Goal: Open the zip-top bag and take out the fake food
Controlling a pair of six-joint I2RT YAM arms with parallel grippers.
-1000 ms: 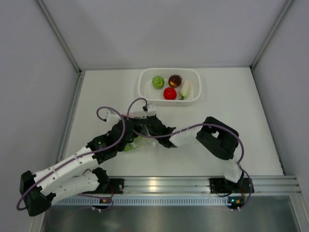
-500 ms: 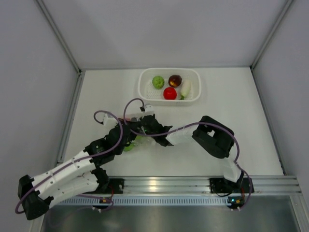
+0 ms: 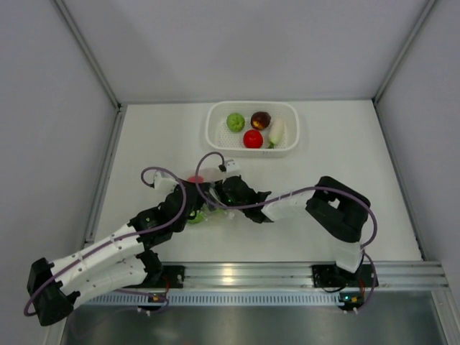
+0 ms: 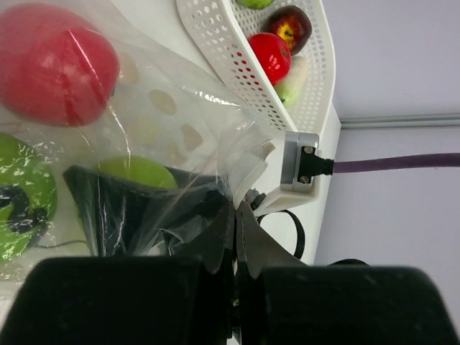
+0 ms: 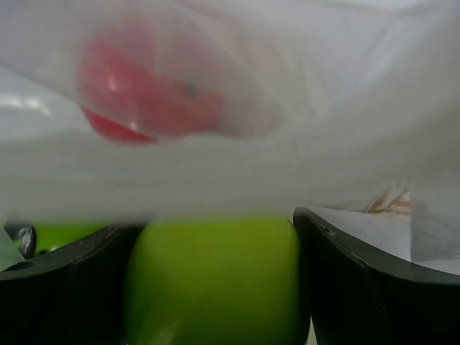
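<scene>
- Zip-top bag (image 4: 183,118) — left wrist view. Clear crinkled film lies just beside the white perforated basket (image 4: 237,68). The left gripper (image 4: 235,212) is fully closed and pinches a fold of the film at the bag's edge. Seen through the plastic are a red ball (image 4: 57,72), a green ball (image 4: 136,167) and a second green piece (image 4: 21,194). A dark shape inside the film is probably a finger of the other arm.
- Right wrist view. The right gripper (image 5: 215,287) reaches in under the upper layer of film. Its fingers stand wide on either side of the green ball, which fills the gap and seems to touch both pads, so this is judged a grip. The red ball lies beyond, blurred behind the plastic.
- Top external view. The bag sits mid-table (image 3: 345,180) between the two grippers, near the basket at the far side. The basket holds a green fruit (image 3: 235,122), a maroon fruit (image 3: 260,119), a red fruit (image 3: 252,139) and a white elongated piece (image 3: 276,131).
- Handling note, judged — the step in hand is drawing the green ball out through the mouth.
  - The left pinch should hold firm and keep the film lifted back, so that the opening does not collapse.
  - The right fingers should sit across the ball's widest part and pull straight along the opening.
  - Smooth round plastic may squirt free if squeezed off-centre.
  - Dragging film could bring the whole bag along.
</scene>
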